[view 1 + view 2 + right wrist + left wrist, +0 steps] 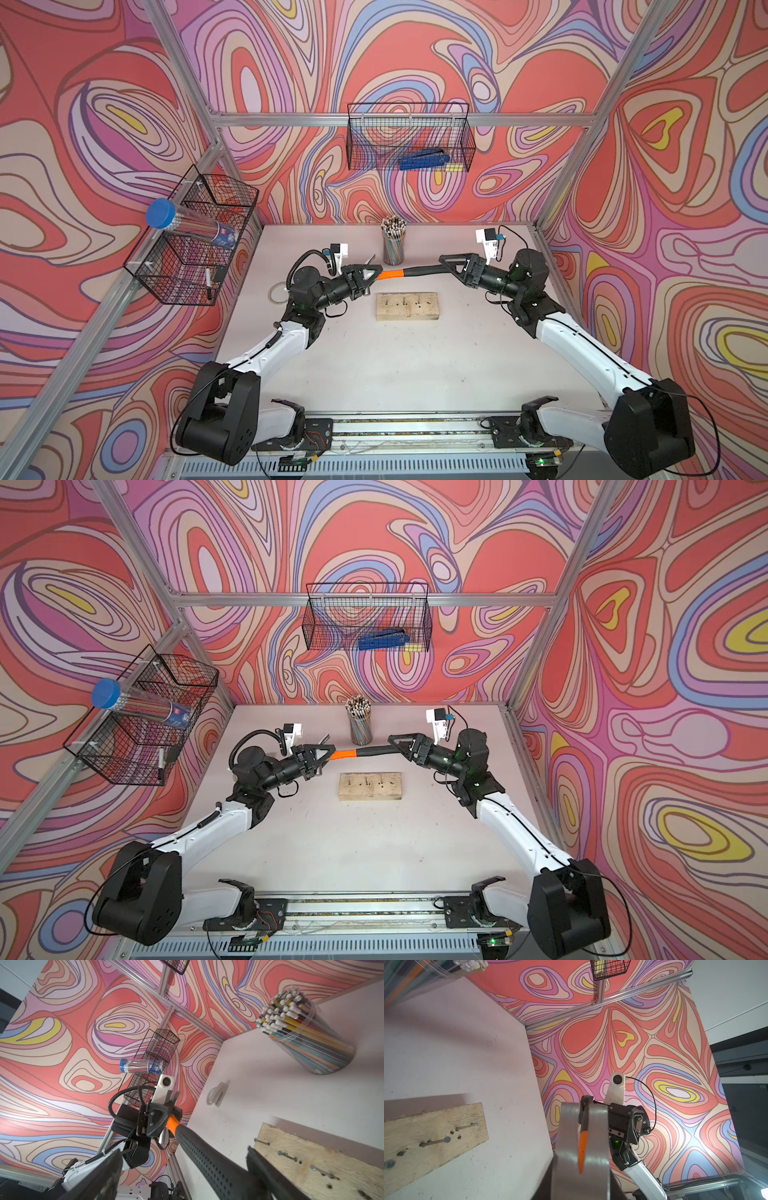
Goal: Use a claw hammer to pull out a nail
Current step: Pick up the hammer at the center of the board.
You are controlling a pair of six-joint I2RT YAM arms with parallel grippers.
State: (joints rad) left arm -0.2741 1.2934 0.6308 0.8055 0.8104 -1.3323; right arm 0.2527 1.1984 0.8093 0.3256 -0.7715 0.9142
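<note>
I have the left pincer (pixel 368 276) clamped on the hammer (pixel 415 272) at its orange neck, right under the silver steel head. The curved claw pokes out on the far side. The hammer hangs about level above the pale, scuffed worktop (pixel 395 365), and its long black handle, dimpled all over, runs off to the right. Just behind it stands a clear round cup (pixel 393 251) packed with pencils. Nearer to me, a rough oblong wood block (pixel 407 307) lies flat, with thin nails (pixel 287 1155) leaning out of its pitted top. On the right, the right pincer (pixel 451 264) is spread wide, with a black finger on either side of the handle's end and a gap showing on one side.
</note>
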